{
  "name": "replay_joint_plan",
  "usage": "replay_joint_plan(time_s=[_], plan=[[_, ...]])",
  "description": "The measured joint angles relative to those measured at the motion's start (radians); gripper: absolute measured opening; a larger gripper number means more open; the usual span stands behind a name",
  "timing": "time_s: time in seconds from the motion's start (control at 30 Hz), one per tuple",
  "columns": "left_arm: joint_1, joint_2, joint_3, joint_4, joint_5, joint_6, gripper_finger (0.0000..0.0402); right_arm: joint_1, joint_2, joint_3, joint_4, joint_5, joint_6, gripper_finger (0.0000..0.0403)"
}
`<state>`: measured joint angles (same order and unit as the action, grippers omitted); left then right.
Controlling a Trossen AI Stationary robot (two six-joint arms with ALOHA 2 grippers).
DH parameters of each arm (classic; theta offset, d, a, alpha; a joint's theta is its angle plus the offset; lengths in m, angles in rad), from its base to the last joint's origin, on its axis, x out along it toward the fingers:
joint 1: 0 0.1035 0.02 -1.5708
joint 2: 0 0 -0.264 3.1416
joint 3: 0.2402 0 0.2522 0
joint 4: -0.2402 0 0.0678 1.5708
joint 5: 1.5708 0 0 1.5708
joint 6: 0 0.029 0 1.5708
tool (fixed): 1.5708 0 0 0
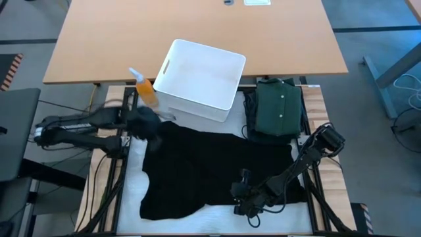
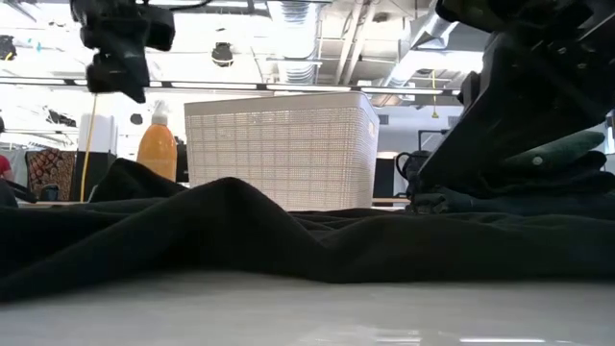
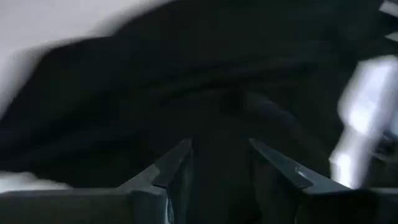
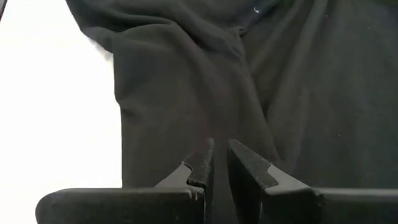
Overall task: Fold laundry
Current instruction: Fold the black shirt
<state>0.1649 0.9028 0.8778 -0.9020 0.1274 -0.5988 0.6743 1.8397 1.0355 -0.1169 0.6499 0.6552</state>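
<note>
White work surface (image 1: 135, 172) with a black garment (image 1: 210, 168) spread across it. Left gripper (image 3: 219, 163), jaws parted and empty, hovers above the garment's far-left corner; right gripper (image 4: 219, 163), jaws narrow, rests at its near edge, grip unclear.

The left arm reaches in from its side, its pincer (image 3: 221, 163) with fingers parted. The right arm bends low, its pincer (image 4: 221, 163) fingers nearly together.
</note>
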Motion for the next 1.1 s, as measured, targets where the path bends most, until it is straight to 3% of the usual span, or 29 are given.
replay_joint_plan(time_s=[0.23, 0.33, 0.5, 0.77, 0.93, 1.1], plan=[[-0.356, 0.074, -0.340, 0.718, 0.045, -0.113, 0.0122, -0.001, 0.000, 0.000, -0.009, 0.000, 0.000, 0.0070], [-0.451, 0.135, -0.426, 0.892, 0.013, -0.125, 0.0114, -0.009, 0.000, 0.000, -0.011, 0.000, 0.000, 0.0070], [-0.518, 0.269, -0.459, 0.883, -0.118, -0.172, 0.0093, -0.024, 0.000, 0.000, -0.010, -0.003, 0.001, 0.0070], [-0.508, 0.479, -0.448, 0.793, -0.290, -0.166, 0.0046, -0.030, 0.000, 0.000, -0.024, -0.131, 0.113, 0.0070], [-0.513, 0.509, -0.445, 0.780, -0.373, -0.137, 0.0016, 0.000, 0.000, 0.000, -0.046, -0.186, 0.172, 0.0070], [-0.521, 0.455, -0.452, 0.699, -0.376, -0.105, 0.0003, 0.014, 0.000, 0.000, -0.050, -0.207, 0.186, 0.0070]])
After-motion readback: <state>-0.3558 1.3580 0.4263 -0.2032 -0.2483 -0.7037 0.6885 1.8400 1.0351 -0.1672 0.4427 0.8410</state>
